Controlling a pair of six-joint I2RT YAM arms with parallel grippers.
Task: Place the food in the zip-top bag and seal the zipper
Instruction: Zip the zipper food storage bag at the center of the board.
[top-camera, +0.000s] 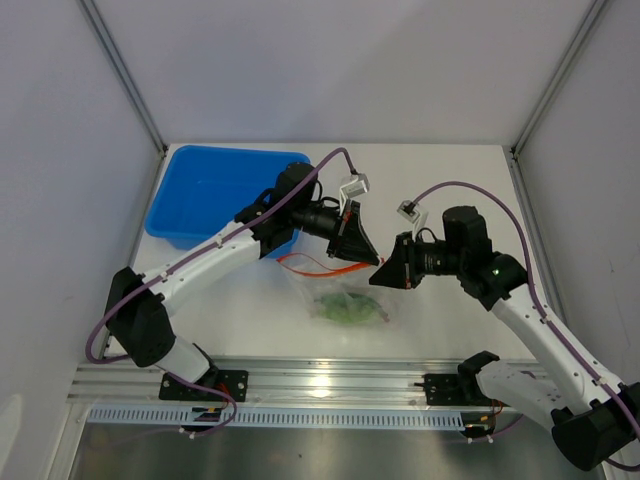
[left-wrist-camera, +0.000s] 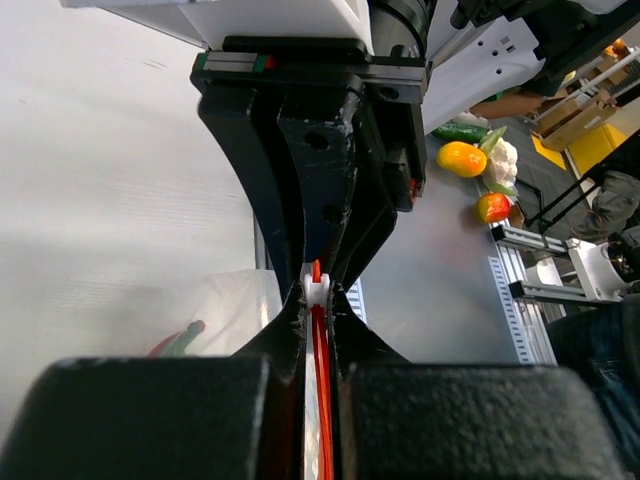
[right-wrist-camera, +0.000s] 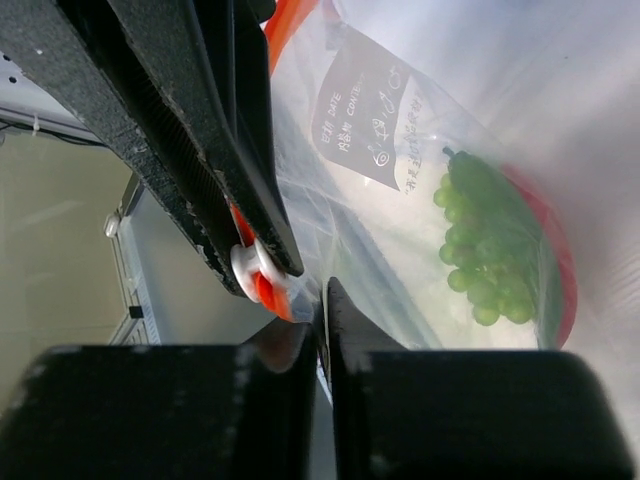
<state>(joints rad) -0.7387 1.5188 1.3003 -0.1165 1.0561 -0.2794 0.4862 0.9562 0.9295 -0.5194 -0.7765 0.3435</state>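
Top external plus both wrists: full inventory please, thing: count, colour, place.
zip-top bag: 1, clear, mid-table, in front of the tub
zipper: 1, red-orange, along the bag mouth, between both grippers
slider: 1, white, on the zipper at the fingertips
grapes: 1 bunch, light green, inside the bag
red piece: 1, red, inside the bag behind the grapes
tub: 1, blue, far-left of table
toy produce: several, orange, white, red, green, beyond the table edge
table: 1, white
cables: 2, purple, one per arm
left gripper: black, shut on the zipper
right gripper: black, shut on the zipper
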